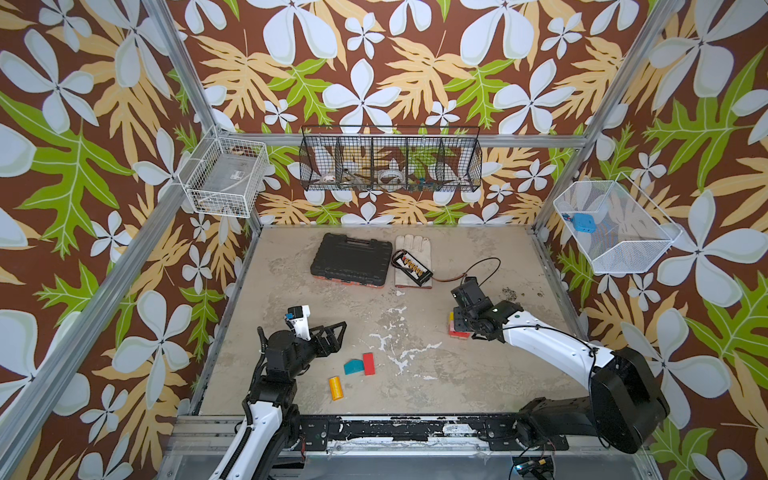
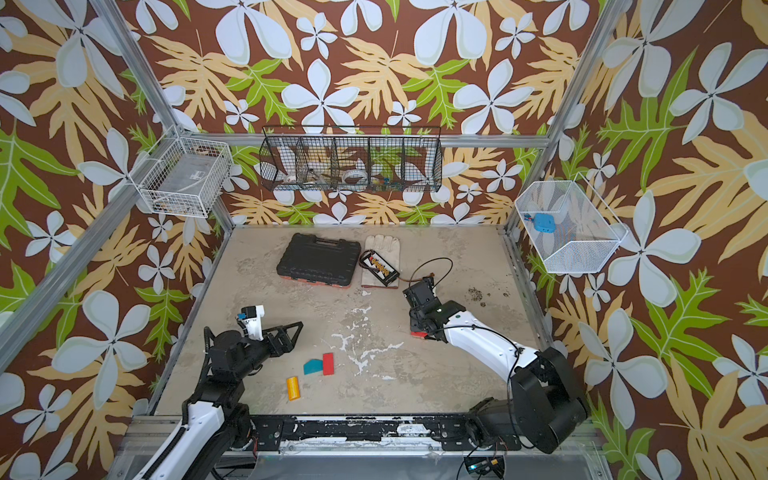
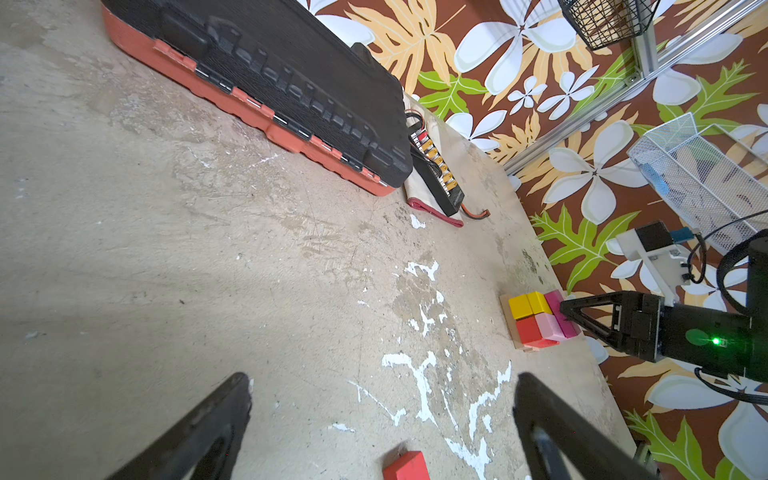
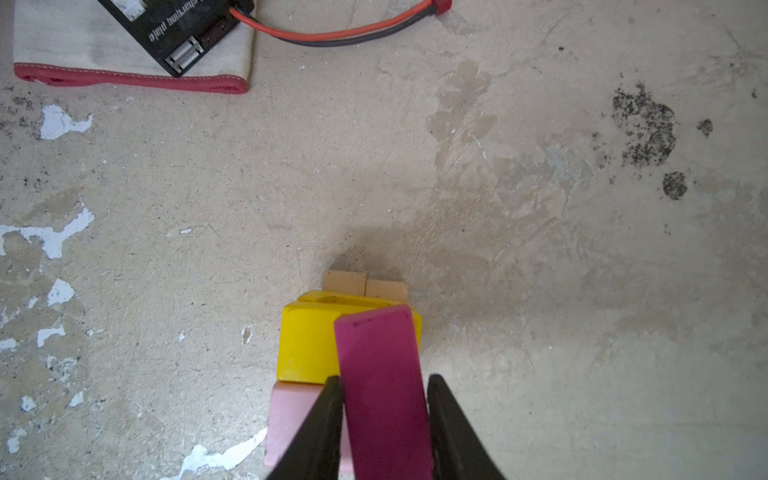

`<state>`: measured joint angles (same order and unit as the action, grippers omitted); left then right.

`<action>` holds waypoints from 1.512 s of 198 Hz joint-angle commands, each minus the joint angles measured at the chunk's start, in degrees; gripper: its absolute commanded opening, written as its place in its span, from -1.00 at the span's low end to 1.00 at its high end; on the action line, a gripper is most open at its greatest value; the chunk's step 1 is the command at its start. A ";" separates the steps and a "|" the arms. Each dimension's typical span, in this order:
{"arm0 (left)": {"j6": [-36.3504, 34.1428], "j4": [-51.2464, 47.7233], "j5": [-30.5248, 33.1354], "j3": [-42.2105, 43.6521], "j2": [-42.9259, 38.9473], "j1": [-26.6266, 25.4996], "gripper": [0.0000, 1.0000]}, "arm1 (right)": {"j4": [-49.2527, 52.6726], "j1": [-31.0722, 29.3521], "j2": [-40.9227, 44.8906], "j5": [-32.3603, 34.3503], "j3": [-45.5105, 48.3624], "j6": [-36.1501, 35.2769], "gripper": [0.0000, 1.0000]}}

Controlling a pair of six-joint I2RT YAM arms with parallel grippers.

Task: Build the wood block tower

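Right arm is on the tower (image 3: 536, 320) now, out toward the right edge of the table (image 1: 457, 374), about midway back. In the right wrist view the right gripper (image 4: 384, 378) has its fingers straddling the magenta block (image 4: 382, 395), tight along both long sides. Whether they pinch it or stand a hair clear, I cannot tell. The magenta piece sits against the yellow blocks (image 4: 307, 349) and the pink block (image 4: 286, 424), with a red block (image 3: 530, 330) low in the stack and the tan base (image 4: 361, 284) poking out beyond.

So my call is that this is the placing step for the magenta block. The next move wants a clean letting-go and a straight retreat, no sideways drag, because that stack looks easy to shove.

Over by the front edge, left of middle, the left gripper (image 1: 336, 334) hovers with its jaws spread wide and nothing between them. Just beside it on the table lie the teal wedge (image 1: 353, 367), touching a loose red block (image 1: 368, 363), and the orange cylinder (image 1: 336, 387), all yet to go up
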<state>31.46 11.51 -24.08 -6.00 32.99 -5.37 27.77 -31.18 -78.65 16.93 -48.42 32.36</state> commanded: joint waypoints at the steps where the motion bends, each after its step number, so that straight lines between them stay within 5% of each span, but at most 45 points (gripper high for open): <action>1: 0.35 1.79 -0.27 -0.04 -0.11 0.06 0.99 | -0.04 0.08 0.09 0.94 -0.18 0.13 -0.37; 151: 0.35 1.80 -0.13 -0.01 -0.20 0.02 0.99 | -0.70 0.07 1.88 -0.98 0.57 1.13 -0.48; 247: 0.35 1.76 -0.27 -0.06 -0.24 -0.03 0.99 | -0.32 1.22 4.04 0.70 1.38 1.20 0.06; 300: 0.29 1.73 -0.27 0.00 -0.24 0.06 1.00 | -2.01 2.19 3.12 -2.79 2.03 0.50 0.08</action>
<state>31.46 11.51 -24.10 -6.00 32.75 -5.37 26.89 -28.97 -75.13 15.40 -46.46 32.97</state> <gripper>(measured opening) 0.997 0.537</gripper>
